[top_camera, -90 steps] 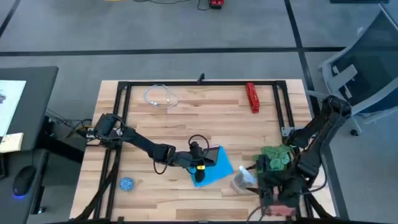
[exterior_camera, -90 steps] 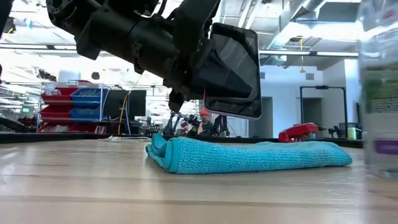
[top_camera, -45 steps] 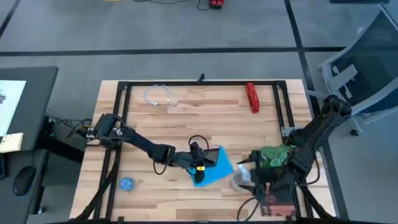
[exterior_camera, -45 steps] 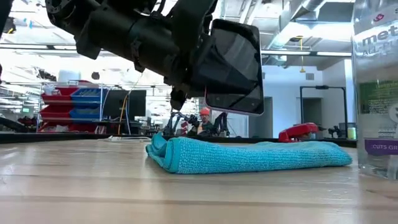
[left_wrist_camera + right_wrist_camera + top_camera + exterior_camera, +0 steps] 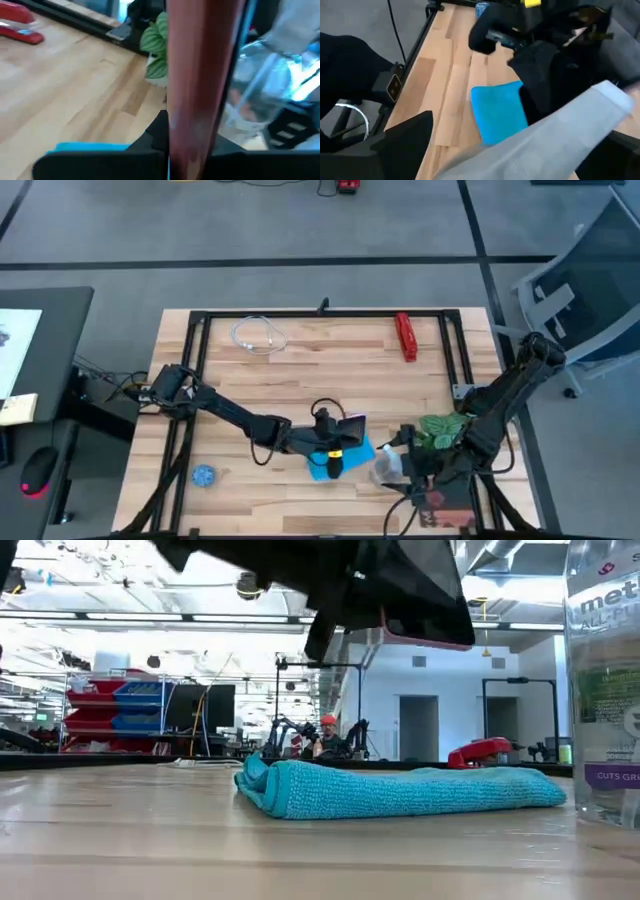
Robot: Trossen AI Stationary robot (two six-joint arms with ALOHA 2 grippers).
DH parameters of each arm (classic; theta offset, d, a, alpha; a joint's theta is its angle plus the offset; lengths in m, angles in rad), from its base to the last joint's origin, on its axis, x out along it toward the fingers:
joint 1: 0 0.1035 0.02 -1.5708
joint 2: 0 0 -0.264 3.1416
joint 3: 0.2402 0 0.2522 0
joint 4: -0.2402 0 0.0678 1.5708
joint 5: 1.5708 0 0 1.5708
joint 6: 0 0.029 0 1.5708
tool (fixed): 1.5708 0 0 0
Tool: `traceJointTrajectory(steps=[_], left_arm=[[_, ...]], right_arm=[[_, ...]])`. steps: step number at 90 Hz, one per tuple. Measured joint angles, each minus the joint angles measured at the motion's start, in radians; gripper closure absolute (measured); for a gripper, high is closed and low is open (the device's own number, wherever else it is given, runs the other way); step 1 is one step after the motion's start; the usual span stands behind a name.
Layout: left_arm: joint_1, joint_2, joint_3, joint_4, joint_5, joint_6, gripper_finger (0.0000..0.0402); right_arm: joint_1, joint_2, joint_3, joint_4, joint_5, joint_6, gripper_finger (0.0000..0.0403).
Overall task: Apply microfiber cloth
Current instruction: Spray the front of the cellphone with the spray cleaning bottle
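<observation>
Near the table's front edge, a little toward 5 o'clock from its centre, we find the microfiber cloth (image 5: 336, 457) lying flat on the wooden table (image 5: 300, 370), its long axis running roughly from 8 o'clock to 2 o'clock in the high view. Across the low view the cloth (image 5: 400, 790) stretches sideways, its bunched folded end at 9 o'clock and its flatter end at 3 o'clock. Our left gripper (image 5: 338, 430) hovers over the cloth, jaws clamped on a black smartphone (image 5: 420, 590) held on edge, clear above the fabric. Our right gripper (image 5: 405, 465) sits at 3 o'clock from the cloth, closed around a clear spray bottle (image 5: 605, 680) standing just beside it. We see the cloth as bright sky blue, plain, with a looped, nubby weave and soft rounded folds.
</observation>
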Motion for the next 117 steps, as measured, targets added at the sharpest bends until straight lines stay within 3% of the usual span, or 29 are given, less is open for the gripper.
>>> traceJointTrajectory(steps=[17, 51, 63, 73, 81, 90, 117], left_arm=[[0.000, 0.000, 0.132, -0.194, -0.086, -0.011, 0.0393], [0.011, 0.000, 0.156, -0.215, -0.094, -0.047, 0.0393], [0.010, 0.000, 0.156, -0.215, -0.093, -0.047, 0.0393], [0.010, 0.000, 0.156, -0.215, -0.088, -0.048, 0.0393], [0.011, 0.000, 0.156, -0.221, -0.077, -0.050, 0.0393], [0.011, 0.000, 0.155, -0.237, -0.063, -0.055, 0.0393], [0.005, 0.000, 0.154, -0.283, -0.041, -0.064, 0.0393]], right_arm=[[0.005, 0.000, 0.000, 0.001, -0.001, 0.016, 0.0035], [0.005, 0.000, 0.000, -0.004, -0.046, 0.050, 0.0077], [-0.003, 0.002, 0.001, -0.031, -0.108, 0.103, 0.0142], [0.003, 0.001, 0.004, -0.079, -0.089, 0.167, 0.0214], [0.017, 0.001, 0.004, -0.093, -0.072, 0.167, 0.0242], [0.026, 0.002, 0.004, -0.097, -0.063, 0.166, 0.0235], [0.025, 0.002, 0.002, -0.139, -0.044, 0.213, 0.0143]])
